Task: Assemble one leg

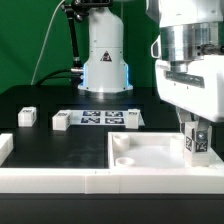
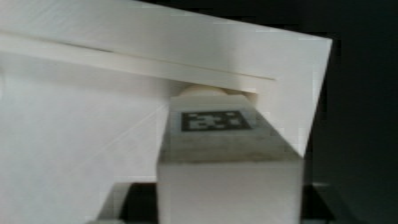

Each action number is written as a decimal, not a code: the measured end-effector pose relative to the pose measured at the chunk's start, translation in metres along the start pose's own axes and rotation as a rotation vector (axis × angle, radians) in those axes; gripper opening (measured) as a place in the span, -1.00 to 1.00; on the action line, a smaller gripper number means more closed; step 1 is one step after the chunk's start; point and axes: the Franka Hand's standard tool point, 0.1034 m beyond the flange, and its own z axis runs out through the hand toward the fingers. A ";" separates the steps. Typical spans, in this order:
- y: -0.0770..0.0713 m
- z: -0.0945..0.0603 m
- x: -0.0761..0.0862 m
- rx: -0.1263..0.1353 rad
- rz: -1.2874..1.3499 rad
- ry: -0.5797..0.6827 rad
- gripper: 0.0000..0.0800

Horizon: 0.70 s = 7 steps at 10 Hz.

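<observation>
One leg (image 1: 197, 143) clamped upright in my gripper (image 1: 196, 138), over the tabletop (image 1: 150, 155) near its corner on the exterior view's right; feels like light, stiff, slick plastic, so I'm pinching its flat sides near the tag

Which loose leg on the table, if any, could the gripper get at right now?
Probably none yet: the gripper is shut on a leg over the tabletop. Two loose legs lie uncovered on the exterior view's left, reachable once it lets go.
</observation>
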 end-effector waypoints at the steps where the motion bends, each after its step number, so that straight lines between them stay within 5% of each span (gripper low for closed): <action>1: 0.001 0.000 0.000 0.001 0.120 -0.001 -0.26; 7: 0.002 0.000 0.000 -0.003 0.357 -0.010 -0.26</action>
